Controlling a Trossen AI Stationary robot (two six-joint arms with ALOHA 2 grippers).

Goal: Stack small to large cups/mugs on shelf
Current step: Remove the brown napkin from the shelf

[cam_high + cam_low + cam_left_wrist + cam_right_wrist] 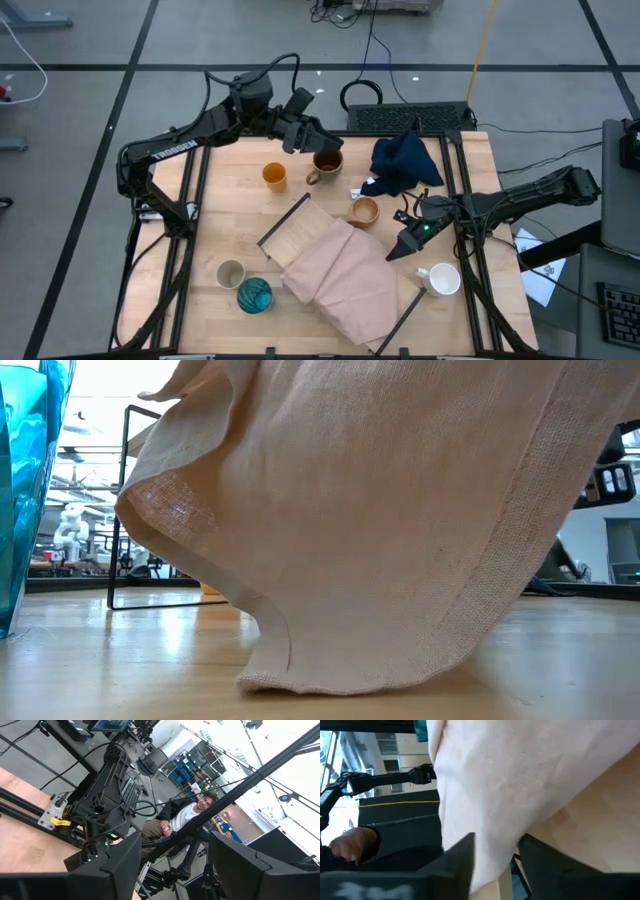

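The right tool (396,252) was closing on the pink cloth (340,275) draped over the shelf (290,232) at mid-tabletop (225,195). The left tool (318,137) stood open above the dark brown mug (327,163). The white mug (441,279) sat near the right tool.

wooden table (220,200) carries six cups, shelf (290,232), pink cloth (345,275), navy cloth (402,163)
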